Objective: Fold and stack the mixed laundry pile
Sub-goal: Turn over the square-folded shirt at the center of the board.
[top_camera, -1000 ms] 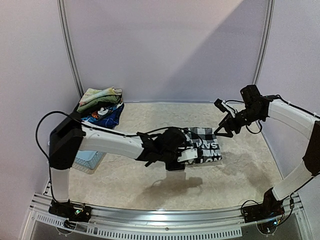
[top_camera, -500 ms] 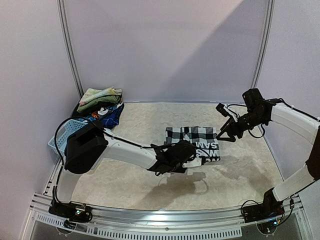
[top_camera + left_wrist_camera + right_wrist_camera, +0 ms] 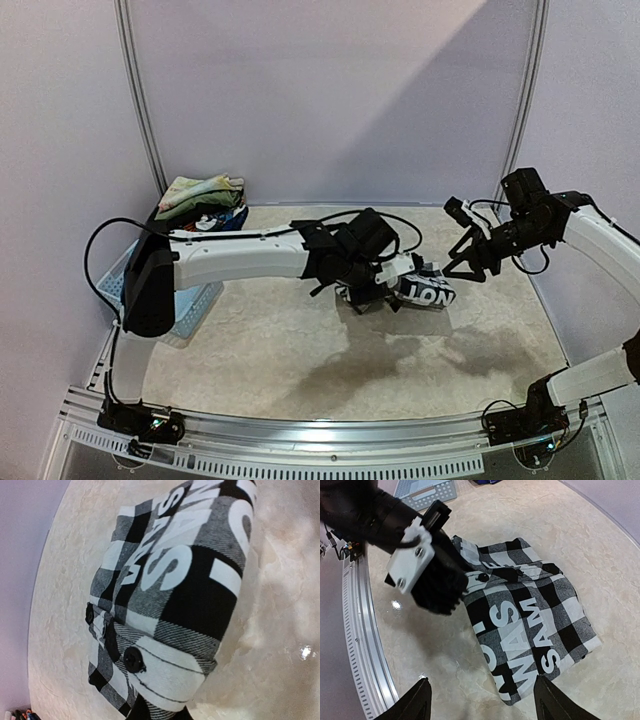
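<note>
With left end effector (image 3: 465,582) shut on the folded shirt (image 3: 535,615) just ahead, and right end effector (image 3: 468,265) open, empty, above it, lift slowly and level to preserve folds.

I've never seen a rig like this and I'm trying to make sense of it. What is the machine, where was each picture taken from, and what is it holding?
These are two robot arms bolted at the near edge of a table. The wide picture comes from a fixed camera above and behind them. The two close pictures come from a camera on each wrist. The left gripper is shut on an edge of the folded black-and-white checked shirt, which fills the left wrist picture. The right gripper hangs open near it, holding nothing. At the back left lie more garments, with a light blue basket nearer the arms.
</note>
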{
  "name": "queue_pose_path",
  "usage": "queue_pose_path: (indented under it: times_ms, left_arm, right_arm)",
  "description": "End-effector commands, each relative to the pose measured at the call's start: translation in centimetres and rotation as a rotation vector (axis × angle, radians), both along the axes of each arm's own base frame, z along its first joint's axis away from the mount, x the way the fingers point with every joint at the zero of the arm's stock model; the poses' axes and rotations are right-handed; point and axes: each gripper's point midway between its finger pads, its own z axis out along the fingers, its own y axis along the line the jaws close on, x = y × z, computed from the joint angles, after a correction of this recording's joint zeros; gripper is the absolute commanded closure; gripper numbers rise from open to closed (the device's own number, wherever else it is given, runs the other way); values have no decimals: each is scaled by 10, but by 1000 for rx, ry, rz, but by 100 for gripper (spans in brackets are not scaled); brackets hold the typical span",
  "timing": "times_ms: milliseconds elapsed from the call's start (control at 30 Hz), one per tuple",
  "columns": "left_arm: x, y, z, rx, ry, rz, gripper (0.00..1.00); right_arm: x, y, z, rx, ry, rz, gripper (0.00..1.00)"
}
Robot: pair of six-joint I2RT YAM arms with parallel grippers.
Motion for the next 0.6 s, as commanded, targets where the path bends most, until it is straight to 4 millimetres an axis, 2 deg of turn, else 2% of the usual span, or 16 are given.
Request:
queue_pose_path:
  times_ms: [0, 267, 567]
  left_arm:
    - [-8, 14, 24, -86, 164, 57, 100]
    - [-9, 16, 36, -130, 235, 61, 100]
    - [-16, 13, 42, -146, 296, 68, 100]
  right_arm:
    - [-13, -1, 15, 23, -3, 17, 29]
    - [-23, 0, 14, 33, 21, 41, 29]
    - [-32, -2, -4, 16, 61, 60, 28]
